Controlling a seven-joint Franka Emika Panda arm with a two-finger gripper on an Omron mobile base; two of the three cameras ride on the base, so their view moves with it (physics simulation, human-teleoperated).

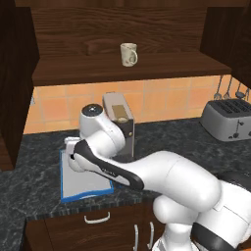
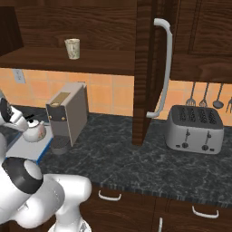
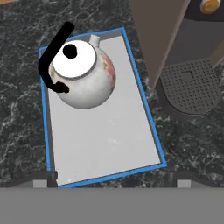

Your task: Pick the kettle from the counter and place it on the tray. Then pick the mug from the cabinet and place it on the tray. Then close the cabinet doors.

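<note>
Kettle [image 3: 84,74] sits on the grey tray [image 3: 105,140] near one end, its black handle arched over the lid; the hand [image 3: 112,183] hangs above the tray with fingers spread wide, holding nothing. Just beside the tray on the worktop [image 2: 136,167] stands a coffee machine [image 2: 68,115]. A toaster [image 2: 195,129] sits well apart to the right. Up on the open cabinet [image 1: 73,39] shelf stands the mug [image 1: 129,54]. One cabinet door [image 2: 149,68] juts out over the worktop between machine and toaster.
</note>
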